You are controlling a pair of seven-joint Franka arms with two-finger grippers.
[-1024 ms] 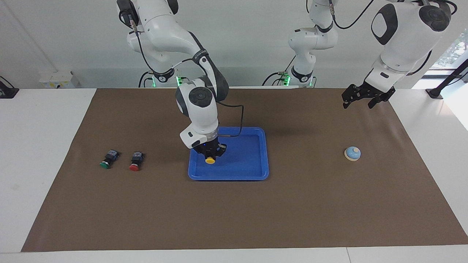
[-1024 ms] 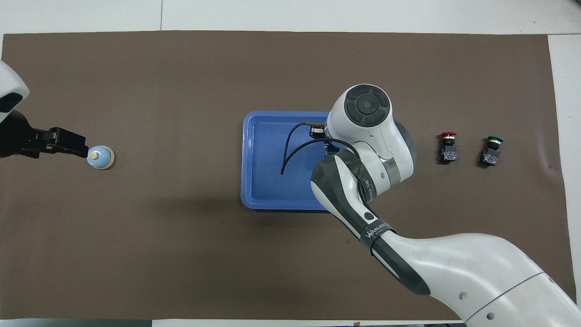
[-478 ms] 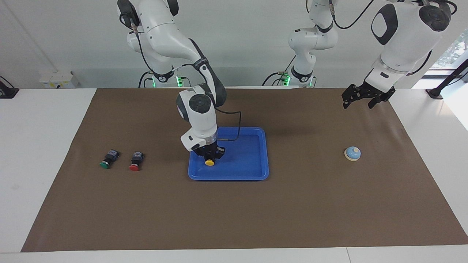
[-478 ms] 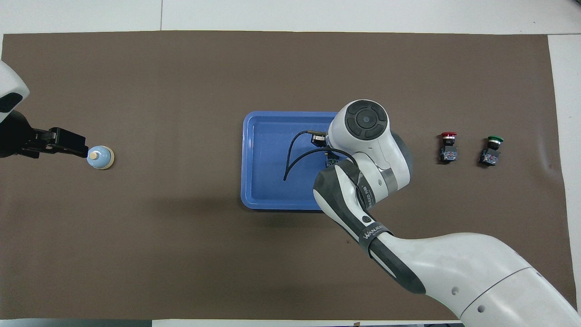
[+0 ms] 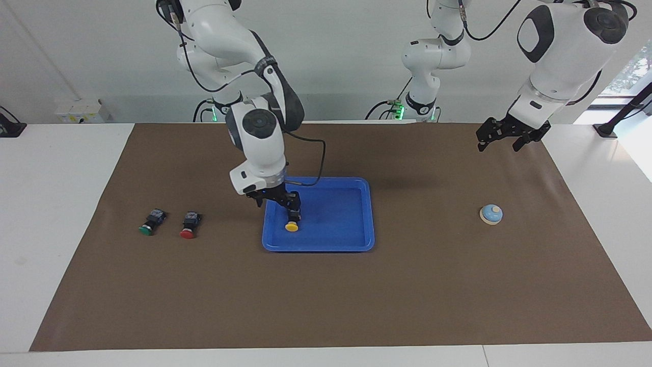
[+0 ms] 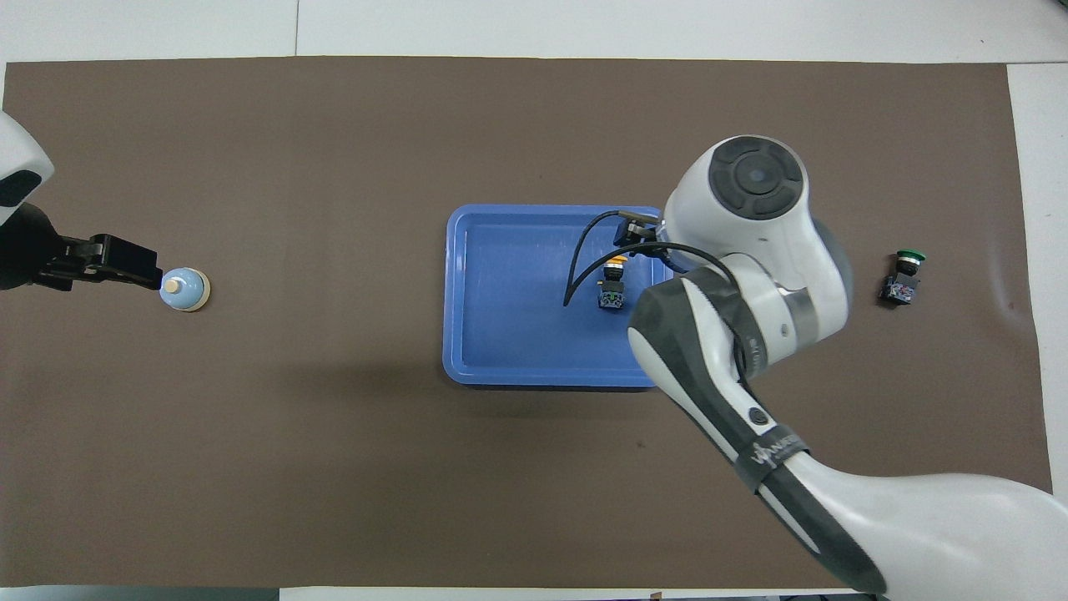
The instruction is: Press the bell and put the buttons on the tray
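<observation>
The yellow button (image 5: 292,223) lies in the blue tray (image 5: 341,219), toward the right arm's end; the overhead view shows it (image 6: 612,284) in the tray (image 6: 509,309) too. My right gripper (image 5: 272,200) is open just above that end of the tray, clear of the button. The red button (image 5: 188,227) and green button (image 5: 147,224) lie on the mat toward the right arm's end; the right arm hides the red one from overhead, the green button (image 6: 903,280) shows. The bell (image 5: 491,214) (image 6: 185,289) sits toward the left arm's end. My left gripper (image 5: 498,145) (image 6: 138,267) waits open, raised beside the bell.
A brown mat (image 5: 433,285) covers most of the white table. A black cable (image 5: 320,163) loops from the right wrist over the tray. The right arm's wrist and hand hang over the tray's end nearer to the red button.
My right gripper has let go of the yellow button, lifted and moved toward the right arm's end. The button stays in the tray. The left arm has not moved.
</observation>
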